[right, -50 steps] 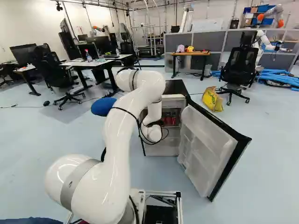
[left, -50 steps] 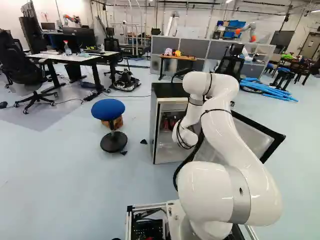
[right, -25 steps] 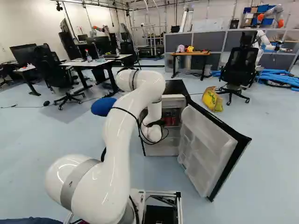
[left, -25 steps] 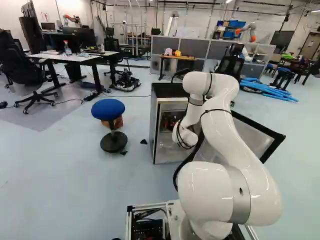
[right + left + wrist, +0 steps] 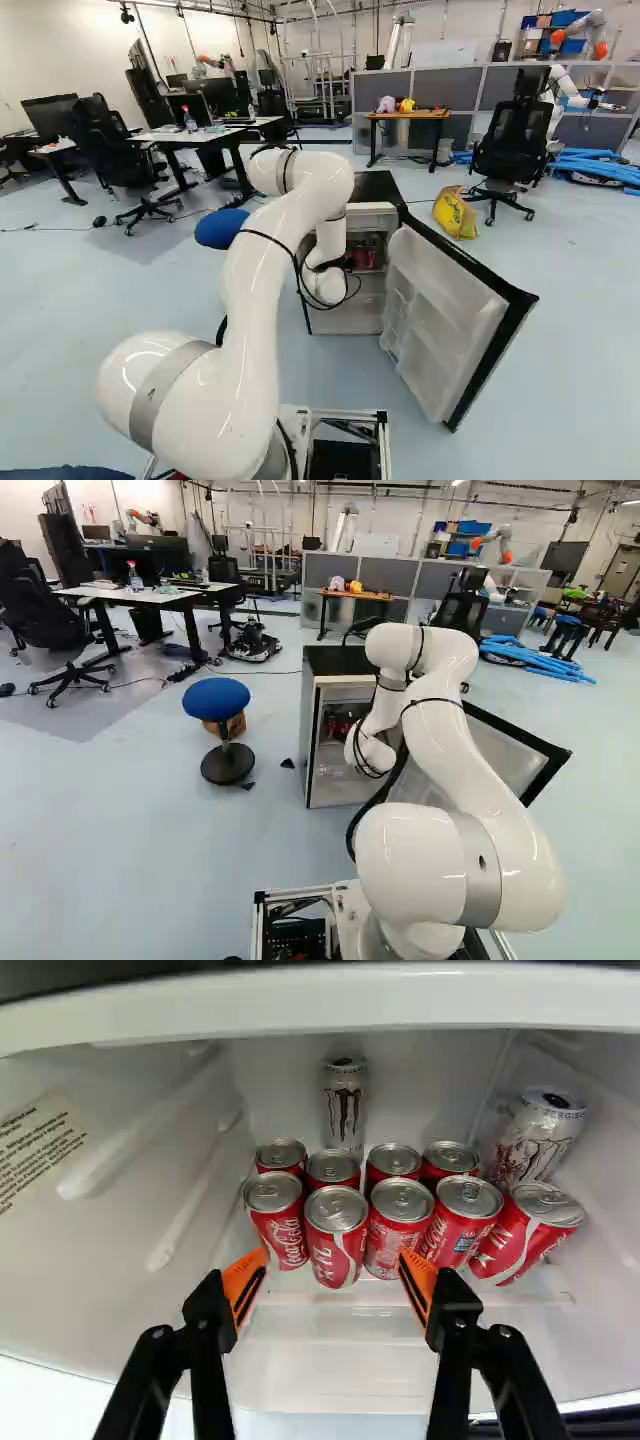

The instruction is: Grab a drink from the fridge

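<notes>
currently, the pincer [image 5: 333, 1260] is open, its two orange pads [image 5: 240, 1282] spread apart. red drink cans [image 5: 336, 1245] stand in two rows inside the fridge [image 5: 336, 661], ahead of the pincer; one tall silver can [image 5: 345, 1115] stands behind the rows. the fridge door [image 5: 440, 310] is open, and the arm [image 5: 480, 770] reaches into the fridge.

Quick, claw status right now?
Claw: open, holding nothing, with red cans just ahead of it.
</notes>
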